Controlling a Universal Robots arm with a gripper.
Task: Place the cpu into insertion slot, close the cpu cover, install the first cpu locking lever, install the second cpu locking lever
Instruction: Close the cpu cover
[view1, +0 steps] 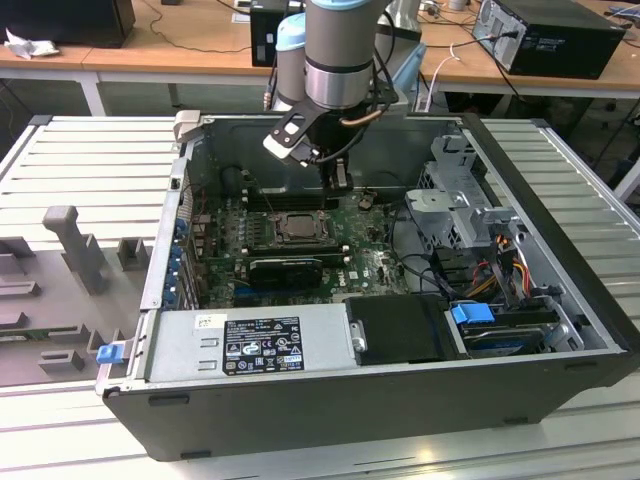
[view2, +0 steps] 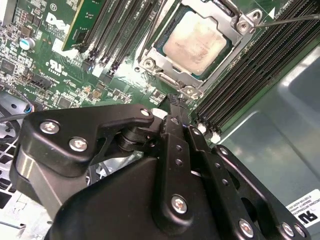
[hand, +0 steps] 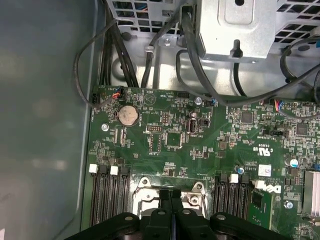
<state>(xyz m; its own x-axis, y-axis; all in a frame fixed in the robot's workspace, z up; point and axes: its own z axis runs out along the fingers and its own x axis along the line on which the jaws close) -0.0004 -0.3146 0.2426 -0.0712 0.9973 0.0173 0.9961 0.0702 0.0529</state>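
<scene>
The cpu (view2: 196, 42) sits in the insertion slot (view1: 275, 222) on the motherboard (hand: 200, 150), inside the open computer case (view1: 585, 300). The cpu cover (view2: 172, 79) lies flat over it, with the silvery chip top showing through the cover's window. A thin lever rod (view2: 290, 19) extends from one cover corner. The end effector (view2: 176, 102) has its fingers pressed together and holds nothing. Its tips are just beside the cover's edge, between the cover and the memory slots (view2: 250, 65), clear of the chip.

Exterior view high, angled down into the open case (view1: 350, 410); both wrist views close over its motherboard (hand: 200, 150).
</scene>
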